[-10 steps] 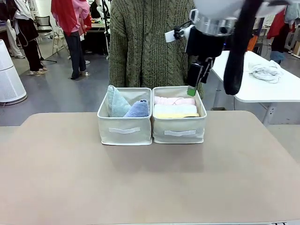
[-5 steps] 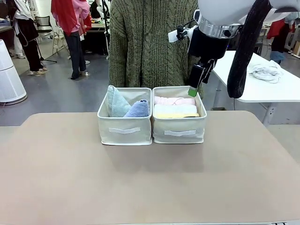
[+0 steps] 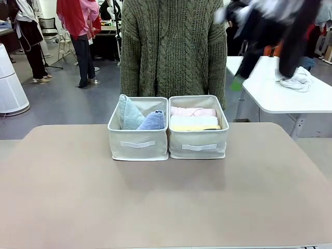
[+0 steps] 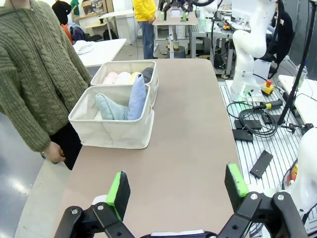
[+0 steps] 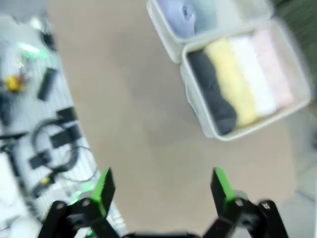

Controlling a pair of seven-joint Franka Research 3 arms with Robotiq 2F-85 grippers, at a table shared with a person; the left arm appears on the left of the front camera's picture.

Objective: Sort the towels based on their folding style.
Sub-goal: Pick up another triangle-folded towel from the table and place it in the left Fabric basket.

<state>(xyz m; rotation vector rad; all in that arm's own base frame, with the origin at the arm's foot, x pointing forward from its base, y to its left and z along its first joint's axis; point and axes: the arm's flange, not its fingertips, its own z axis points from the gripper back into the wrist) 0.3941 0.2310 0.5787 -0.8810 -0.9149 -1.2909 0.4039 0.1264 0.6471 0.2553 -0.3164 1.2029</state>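
Terry cloth throughout: soft, light, compressible, not fragile, prone to unrolling if pinched at a loose end. Best taken across the mid-body of a roll, or low on the thick base of a cone.

Cones, pale teal towel [image 3: 127,113] and lavender-blue towel [image 3: 152,121], standing points up in the left cream box [image 3: 138,144]. Rolls, pink towel [image 3: 193,111], white towel [image 3: 194,120], yellow towel [image 3: 195,127] and dark grey towel [image 5: 214,90], lying side by side in the right cream box [image 3: 198,146], pink farthest, dark grey nearest. Boxes touching, placed at the far middle of the surface [image 3: 166,202]. Sorting judged complete: each folding style in its own box.

Left pincer [image 4: 178,189] spread wide, empty, held above the left part of the surface. Right pincer [image 5: 161,187] spread wide, empty, high above the surface, seen blurred at the upper right of the front view.

Rolls packed tightly between soft fabric walls; little room for fingers beside them. Near half and both sides of the surface bare and free for movement. Person in a green knit sweater [image 3: 171,46] standing just behind the boxes; clearance at the far edge limited.
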